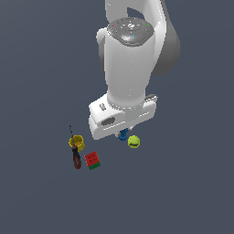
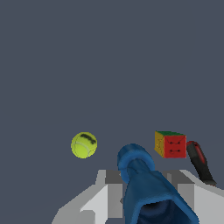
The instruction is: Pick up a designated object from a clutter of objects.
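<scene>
1. A plain dark grey-blue surface (image 1: 36,68) fills both views; no walls show.
2. The end effector (image 2: 144,192) is around the blue peg (image 2: 146,188), which sits between its fingers (image 2: 114,192).
3. A yellow-green ball (image 1: 133,141) lies just beside the end effector; the red-and-green cube (image 1: 93,160) lies farther off.

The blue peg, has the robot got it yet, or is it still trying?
Done: the tool has reached the blue peg, which sits between its fingers in the wrist view. In hand: closing on it; whether the grip is firm, or the peg has left the floor, cannot be told. Left: lifting it clear of the yellow-green ball beside it.
</scene>
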